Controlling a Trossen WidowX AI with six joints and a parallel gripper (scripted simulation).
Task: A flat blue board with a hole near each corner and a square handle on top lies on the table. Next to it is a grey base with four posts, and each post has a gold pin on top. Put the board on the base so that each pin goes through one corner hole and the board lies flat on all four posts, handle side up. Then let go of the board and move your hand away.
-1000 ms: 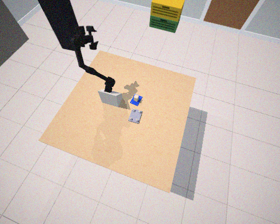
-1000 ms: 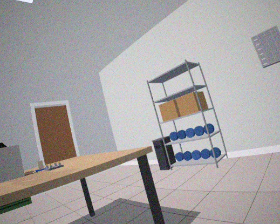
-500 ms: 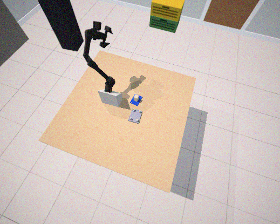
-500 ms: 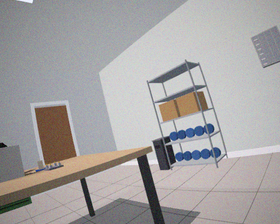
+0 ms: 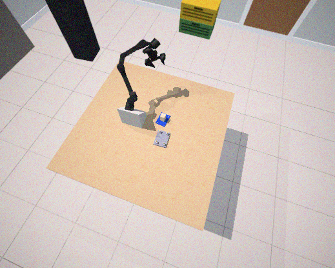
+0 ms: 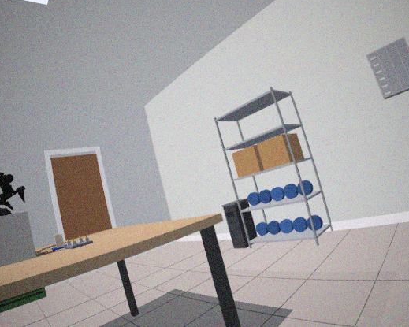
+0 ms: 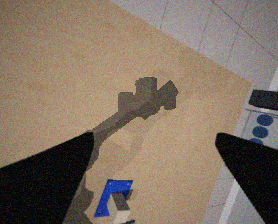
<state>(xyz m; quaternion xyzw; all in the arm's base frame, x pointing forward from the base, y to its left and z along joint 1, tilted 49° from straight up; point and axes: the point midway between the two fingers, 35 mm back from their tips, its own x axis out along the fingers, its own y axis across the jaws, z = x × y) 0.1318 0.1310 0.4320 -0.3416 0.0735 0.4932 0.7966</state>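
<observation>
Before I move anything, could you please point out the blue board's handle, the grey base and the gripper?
handle (image 5: 162, 117) (image 6: 59, 240) (image 7: 121, 215): all three views, its block
grey base (image 5: 162, 139): top view, plate middle
gripper (image 5: 159, 63): top view, between fingertips

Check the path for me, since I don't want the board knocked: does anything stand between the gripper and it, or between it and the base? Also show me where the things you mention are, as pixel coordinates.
Nothing visible stands between the open gripper (image 5: 159, 66) (image 7: 155, 136) and the blue board (image 5: 161, 123) (image 7: 103, 205), nor between the board and the grey base (image 5: 162, 139).
</observation>
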